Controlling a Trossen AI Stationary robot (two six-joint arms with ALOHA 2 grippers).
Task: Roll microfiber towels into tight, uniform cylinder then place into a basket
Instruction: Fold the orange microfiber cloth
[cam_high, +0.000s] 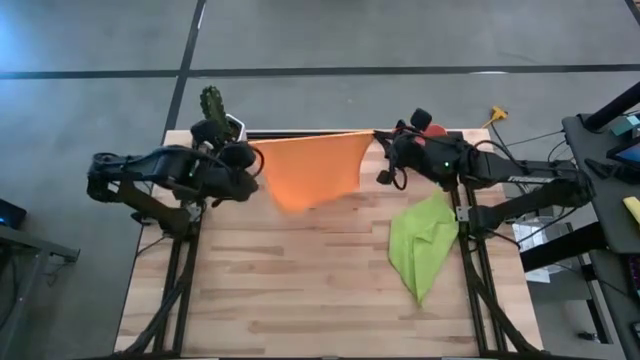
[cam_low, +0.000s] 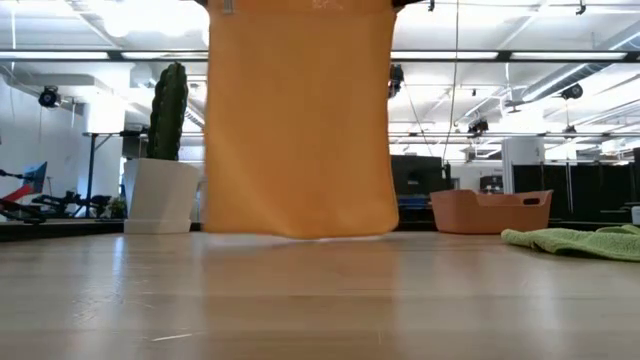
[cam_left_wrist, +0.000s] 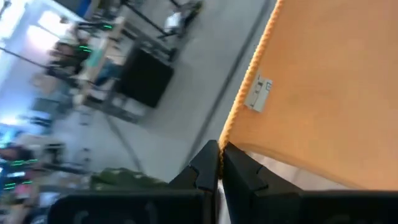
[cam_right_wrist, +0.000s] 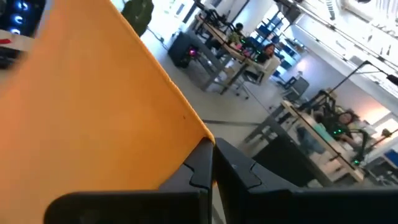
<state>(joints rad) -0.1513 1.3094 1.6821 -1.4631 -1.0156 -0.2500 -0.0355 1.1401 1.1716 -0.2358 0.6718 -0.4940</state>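
The orange towel (cam_high: 312, 168) hangs spread in the air between my two grippers, over the table's far part; in the low view its lower edge (cam_low: 300, 232) hangs just above the table. My left gripper (cam_high: 252, 152) is shut on its left top corner, my right gripper (cam_high: 382, 140) on its right top corner. The lime green towel (cam_high: 424, 240) lies crumpled on the table at the right. The salmon-red basket (cam_low: 490, 212) stands at the far right, mostly hidden by my right arm in the high view. My left gripper pinches the towel's top left corner (cam_left_wrist: 225, 138) between its two fingers, at the hemmed edge near the white label. The towel hangs below, its top edge drawn straight. My right gripper pinches the towel's top right corner (cam_right_wrist: 206, 135) between its two fingers. The towel hangs below it, clear of the table.
A white pot with a green cactus (cam_high: 215, 108) stands at the table's far left corner, close behind my left gripper. The near half of the wooden table (cam_high: 300, 300) is bare but for the green towel at the right. A yellow thing (cam_high: 497, 115) lies beyond the far right corner.
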